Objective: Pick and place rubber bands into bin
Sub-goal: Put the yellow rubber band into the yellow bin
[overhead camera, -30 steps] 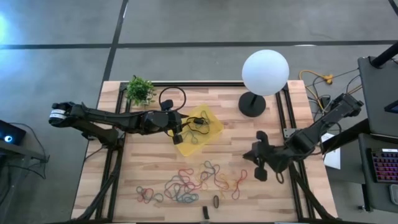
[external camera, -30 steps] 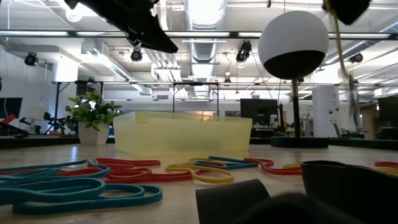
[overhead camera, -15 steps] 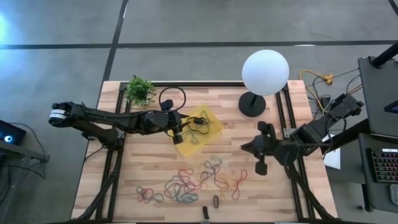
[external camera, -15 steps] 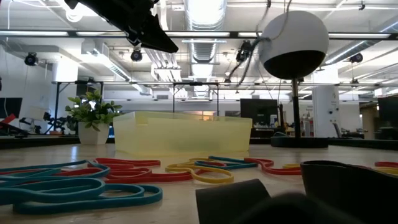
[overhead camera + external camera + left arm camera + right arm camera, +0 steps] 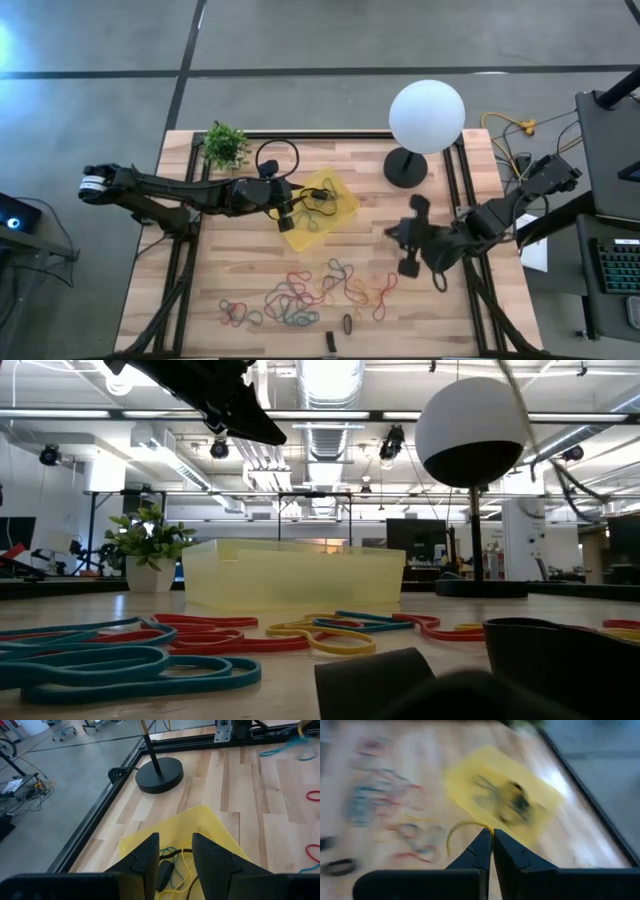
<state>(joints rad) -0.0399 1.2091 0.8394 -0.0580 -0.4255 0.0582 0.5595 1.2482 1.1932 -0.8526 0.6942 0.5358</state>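
Right gripper [image 5: 491,840] pinches yellow band [image 5: 462,831], carrying toward bin [image 5: 338,203]; next: release above it. Left gripper [image 5: 175,857] half-open over bin.

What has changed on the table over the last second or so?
Only the right gripper moved: shut on a yellow rubber band, it rose and moved toward the back of the table. The left gripper stayed over the bin, half open. The loose rubber bands, lamp and plant did not move.
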